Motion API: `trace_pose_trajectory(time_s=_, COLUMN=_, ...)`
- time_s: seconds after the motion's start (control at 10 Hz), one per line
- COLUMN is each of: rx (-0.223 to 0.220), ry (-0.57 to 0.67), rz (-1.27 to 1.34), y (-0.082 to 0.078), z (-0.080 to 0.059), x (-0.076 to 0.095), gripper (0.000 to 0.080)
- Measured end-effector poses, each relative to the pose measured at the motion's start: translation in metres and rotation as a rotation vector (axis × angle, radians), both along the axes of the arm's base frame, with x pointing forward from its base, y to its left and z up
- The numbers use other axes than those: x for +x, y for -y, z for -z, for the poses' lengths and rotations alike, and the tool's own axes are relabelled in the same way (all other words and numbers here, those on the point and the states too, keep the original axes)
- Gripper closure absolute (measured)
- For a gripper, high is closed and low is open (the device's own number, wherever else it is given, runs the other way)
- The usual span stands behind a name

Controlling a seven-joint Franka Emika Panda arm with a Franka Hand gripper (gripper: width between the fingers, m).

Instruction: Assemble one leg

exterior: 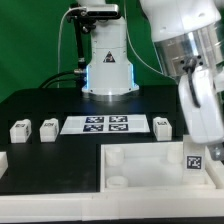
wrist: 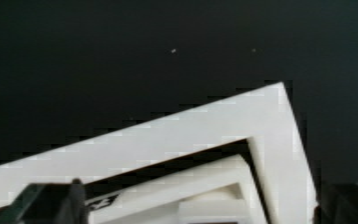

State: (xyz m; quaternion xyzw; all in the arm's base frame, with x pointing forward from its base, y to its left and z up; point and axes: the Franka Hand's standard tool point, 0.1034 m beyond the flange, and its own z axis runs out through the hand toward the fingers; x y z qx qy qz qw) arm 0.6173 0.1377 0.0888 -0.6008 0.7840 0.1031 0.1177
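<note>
One leg (exterior: 194,160) stands between the gripper's open fingers, in the corner of the white tray (exterior: 130,165) at the exterior view's right. Likely light, stiff and slick plastic, best held across flat sides. Three legs (exterior: 20,130) wait on the surface (exterior: 40,105).

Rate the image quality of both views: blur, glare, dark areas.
Exterior view: evenly lit, though the arm and gripper at the exterior view's right are soft, and the white tray nearly washes out. Wrist view: mostly dark table, the tray's corner bright but blurry, the fingers shadowed.
</note>
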Motion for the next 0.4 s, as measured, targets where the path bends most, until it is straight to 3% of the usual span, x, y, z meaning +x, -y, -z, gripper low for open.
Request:
trace_pose_trajectory(time_s=0.1, rx=0.012, ry=0.000, rz=-0.060, y=-0.0055, z=-0.0122, x=-0.0030, gripper=0.0151)
trace_pose_trajectory(time_s=0.4, rx=0.011, ry=0.009, rz=-0.089, y=-0.0057, z=-0.0117, x=-0.0034, gripper=0.0150)
